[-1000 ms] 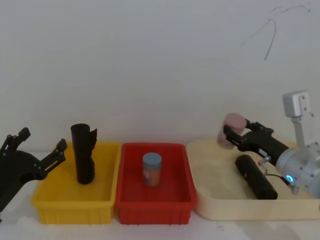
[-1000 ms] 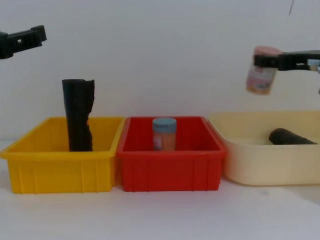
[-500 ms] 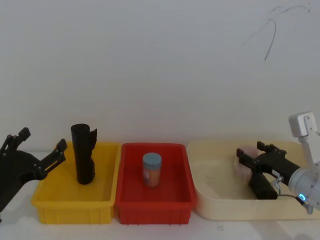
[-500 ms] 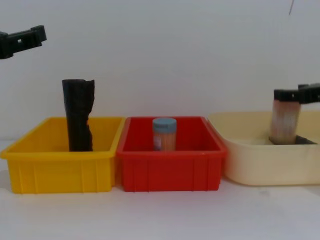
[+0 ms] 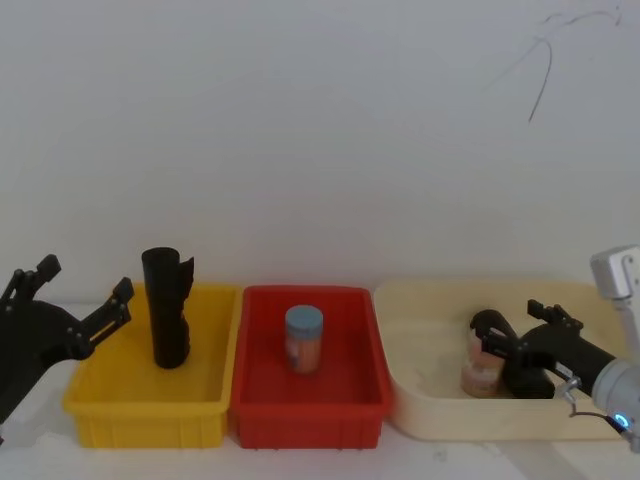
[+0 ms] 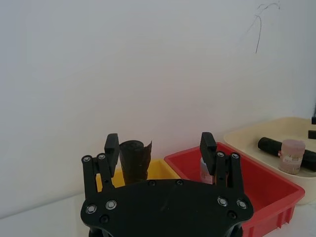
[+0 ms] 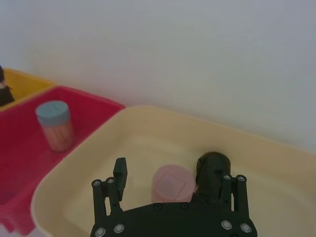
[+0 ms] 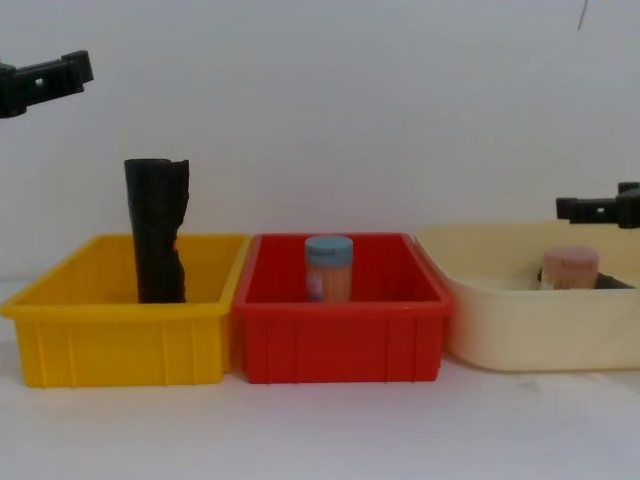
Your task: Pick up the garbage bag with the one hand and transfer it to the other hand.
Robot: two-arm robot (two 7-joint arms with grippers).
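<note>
Right claw point(image 7: 170, 185) wide open — above pink-lidded jar point(image 7: 171, 183) | left claw point(image 6: 160, 153) open — empty

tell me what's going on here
The right hand is open above a pink-lidded jar standing in the cream tub, next to a black roll lying there. The left hand hangs open, holding nothing, by the yellow bin, where a notched roll stands. Neither roll is gripped, so no handover is under way.

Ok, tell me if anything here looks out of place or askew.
One black roll lies on its side in the cream tub, behind the pink-capped jar; the other roll stands upright in the yellow bin, its top ragged. Nothing is spilled.
</note>
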